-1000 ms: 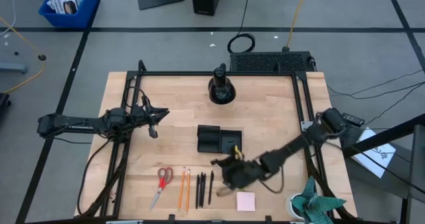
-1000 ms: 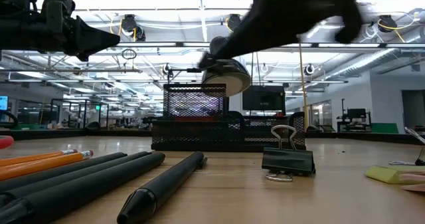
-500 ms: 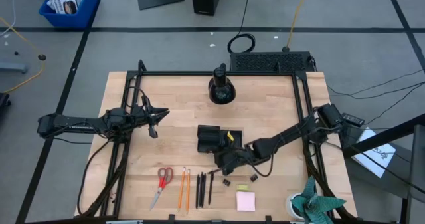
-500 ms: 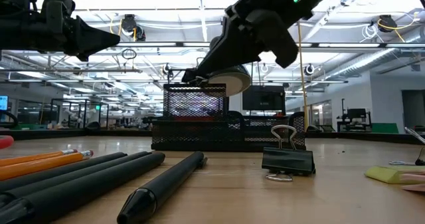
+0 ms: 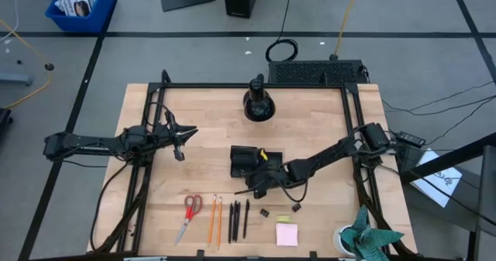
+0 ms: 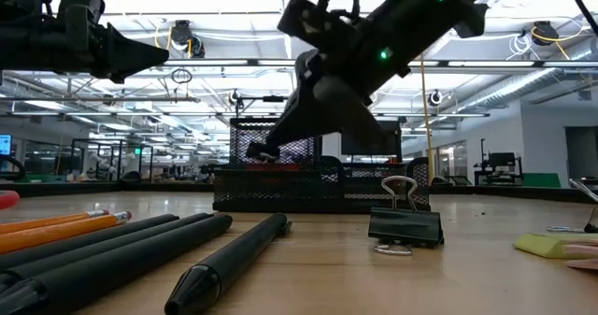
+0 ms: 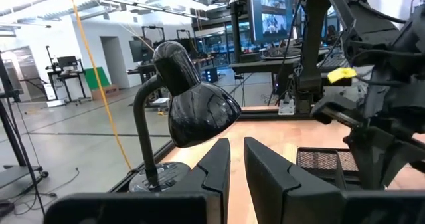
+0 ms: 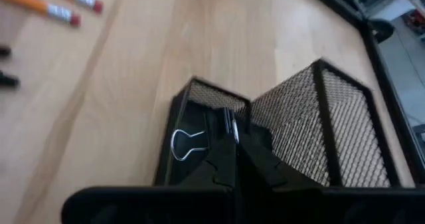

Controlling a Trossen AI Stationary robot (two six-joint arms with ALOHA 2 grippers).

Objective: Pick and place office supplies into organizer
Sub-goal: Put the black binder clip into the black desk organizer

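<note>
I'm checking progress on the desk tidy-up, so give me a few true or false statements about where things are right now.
1. The right gripper is over the organizer. True.
2. The red-handled scissors are in the organizer. False: they lie on the table near its front edge.
3. The pink sticky-note pad lies on the table. True.
4. The left gripper holds a pencil. False: it is off to the side of the table with nothing in its jaws.
5. A binder clip shows in the right gripper in the right wrist view. True.
</note>
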